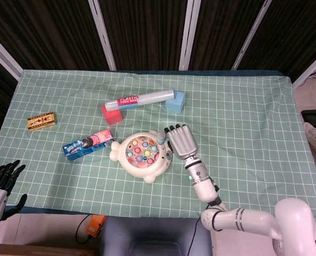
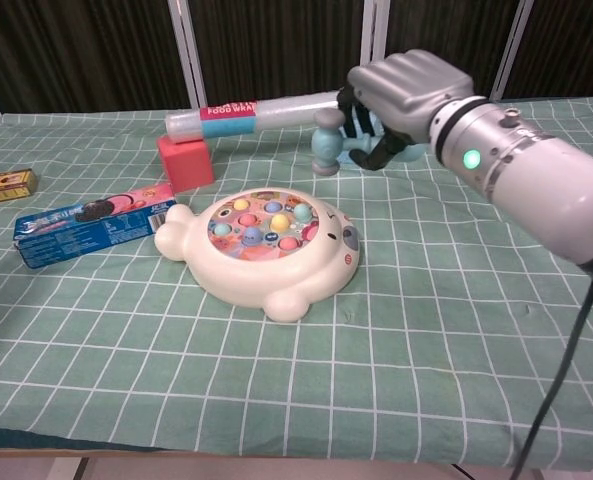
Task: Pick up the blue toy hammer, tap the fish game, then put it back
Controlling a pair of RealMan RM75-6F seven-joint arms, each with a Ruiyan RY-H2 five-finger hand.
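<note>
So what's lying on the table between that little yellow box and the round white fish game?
The blue biscuit packet lies between the yellow box and fish game, in the head view.

The fish game [image 1: 142, 155] lay at the table's centre, the packet [image 1: 88, 144] to its left, the two blocks [image 1: 111, 114] [image 1: 175, 101] behind it supporting the wrap roll [image 1: 139, 100].

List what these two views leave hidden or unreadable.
- Hammer handle: both views, wrapped inside the right hand.
- Left hand: head view, cut by the frame edge; absent from chest view.
- Yellow box print: too small in head view; cropped in chest view.
</note>
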